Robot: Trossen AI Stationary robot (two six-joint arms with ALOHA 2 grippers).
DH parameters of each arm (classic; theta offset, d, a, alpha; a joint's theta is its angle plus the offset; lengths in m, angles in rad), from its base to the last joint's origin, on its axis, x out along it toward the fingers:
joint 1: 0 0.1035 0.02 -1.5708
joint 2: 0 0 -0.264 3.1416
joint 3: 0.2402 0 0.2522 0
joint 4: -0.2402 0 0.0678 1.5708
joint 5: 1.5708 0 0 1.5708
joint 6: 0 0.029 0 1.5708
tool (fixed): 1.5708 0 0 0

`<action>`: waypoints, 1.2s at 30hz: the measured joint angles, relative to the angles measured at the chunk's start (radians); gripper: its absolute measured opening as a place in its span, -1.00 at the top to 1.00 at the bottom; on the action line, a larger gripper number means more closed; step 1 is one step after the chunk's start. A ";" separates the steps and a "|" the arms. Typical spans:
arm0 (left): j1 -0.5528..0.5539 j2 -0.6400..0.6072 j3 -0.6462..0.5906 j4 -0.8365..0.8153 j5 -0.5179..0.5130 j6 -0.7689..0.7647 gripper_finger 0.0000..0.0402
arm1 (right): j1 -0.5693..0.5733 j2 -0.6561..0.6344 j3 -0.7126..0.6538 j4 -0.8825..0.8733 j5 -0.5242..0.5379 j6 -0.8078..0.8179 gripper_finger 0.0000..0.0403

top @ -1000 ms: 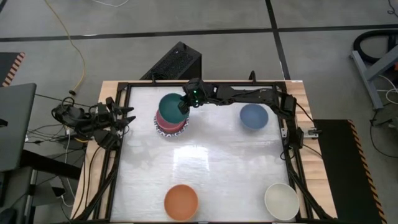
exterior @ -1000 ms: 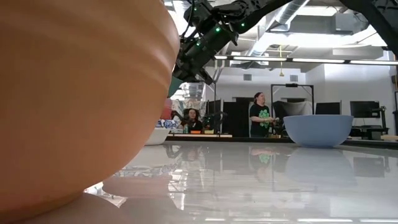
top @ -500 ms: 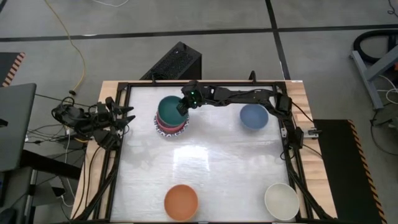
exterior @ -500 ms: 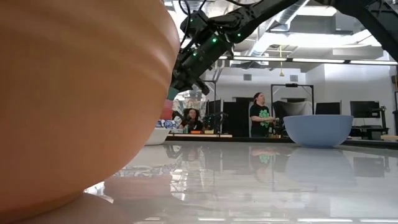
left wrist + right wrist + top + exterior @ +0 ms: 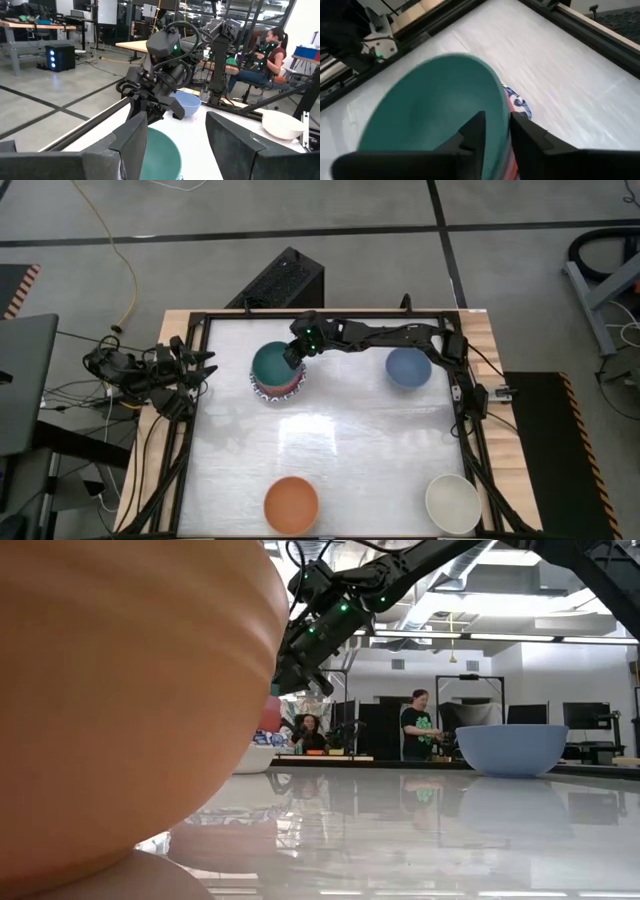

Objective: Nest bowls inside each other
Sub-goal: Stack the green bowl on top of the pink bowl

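Note:
A dark green bowl (image 5: 272, 363) sits nested on a pink and a red bowl (image 5: 290, 385), which stand on a blue-and-white patterned plate (image 5: 262, 394) at the far left of the table. My right gripper (image 5: 293, 352) is at this bowl's far right rim, open, one finger (image 5: 476, 131) inside the bowl (image 5: 435, 115) and one (image 5: 526, 134) outside. My left gripper (image 5: 205, 365) waits open at the table's left edge, pointing level toward the stack. A blue bowl (image 5: 408, 367), an orange bowl (image 5: 291, 504) and a cream bowl (image 5: 452, 503) stand apart on the table. My right gripper stands astride the green bowl's rim (image 5: 503, 107), slanting down from the table's far right side. There is a gap between its fingers, and I cannot tell whether either finger touches the rim. The bowl rests in the stack below it.
The orange bowl (image 5: 130, 690) fills the near left of the low view, and the blue bowl (image 5: 512, 748) stands far right. A black frame (image 5: 330, 315) runs along the table's edges. Two people sit or stand in the room beyond. Bare tabletop (image 5: 350, 440) lies in the middle.
My right gripper has sunk a little toward the stack with the green bowl. The bowl, held tilted above the pink and red bowls a second ago, has come down and now sits in them, covering most of the stack.

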 joint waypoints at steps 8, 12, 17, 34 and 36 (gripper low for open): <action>0.000 0.000 0.000 0.000 0.000 0.000 0.05 | 0.000 -0.017 0.000 0.048 0.000 -0.042 0.15; 0.000 0.000 0.000 -0.001 0.000 0.000 0.05 | 0.000 -0.025 0.000 0.084 0.048 -0.075 0.08; 0.000 0.000 0.000 -0.009 -0.001 -0.010 0.05 | 0.012 -0.031 0.000 0.143 0.126 -0.109 0.11; 0.000 0.000 0.000 -0.027 -0.001 -0.050 0.05 | 0.084 -0.030 -0.092 0.129 0.244 -0.217 0.47; 0.000 0.000 0.000 -0.026 -0.001 -0.050 0.05 | 0.084 -0.029 -0.105 0.142 0.245 -0.216 0.47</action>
